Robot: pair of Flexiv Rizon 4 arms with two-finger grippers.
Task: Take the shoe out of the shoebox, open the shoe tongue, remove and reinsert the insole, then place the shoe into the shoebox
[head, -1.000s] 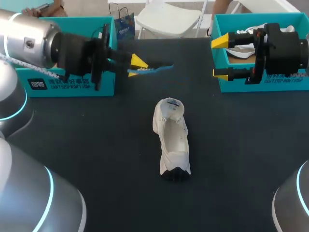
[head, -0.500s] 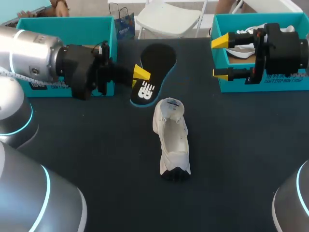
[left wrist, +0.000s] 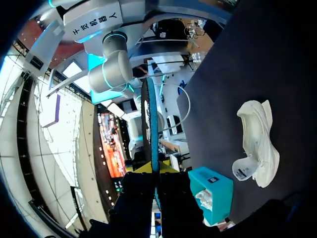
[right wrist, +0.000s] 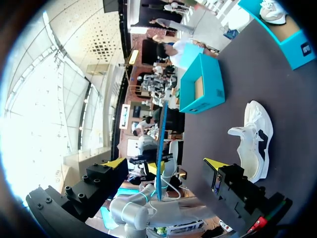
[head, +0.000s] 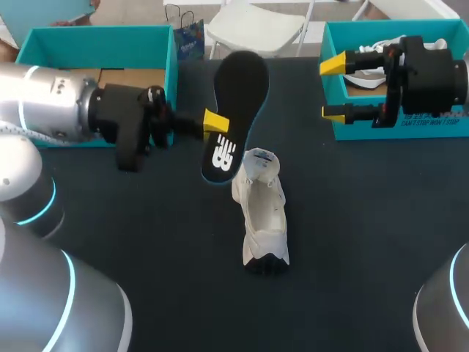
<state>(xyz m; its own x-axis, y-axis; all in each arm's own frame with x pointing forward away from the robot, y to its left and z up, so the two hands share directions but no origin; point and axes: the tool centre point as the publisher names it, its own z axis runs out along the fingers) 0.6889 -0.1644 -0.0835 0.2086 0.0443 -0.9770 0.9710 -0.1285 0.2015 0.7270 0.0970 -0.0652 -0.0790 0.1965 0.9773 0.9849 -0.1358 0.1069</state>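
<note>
Left tool: the left tool (head: 212, 125) was nearly closed, its yellow tips pinching the insole (head: 236, 103) from two sides at one long edge, nearer the logo end.
Insole: black with a teal rim, held up off the worktop (head: 352, 235). Its long axis ran about 1 to 7 o'clock in the head view, with the broad rounded end at 1 and the narrower end with the white logo at 7. From the left wrist it showed edge-on between the tips.
Right tool: the right tool (head: 333, 88) stood wide apart and gripped nothing, over the near left corner of the right box (head: 366, 126) at 2 o'clock.
Shoe: the white shoe (head: 261, 209) rested mid-worktop, well apart from both boxes, with its long axis 12 to 6. The black-trimmed end was at 6, the folded-up labelled flap at 12, just beside the insole's logo end.
Left box: the teal left box (head: 102, 38) sat at 10 o'clock, behind the left arm.
</note>
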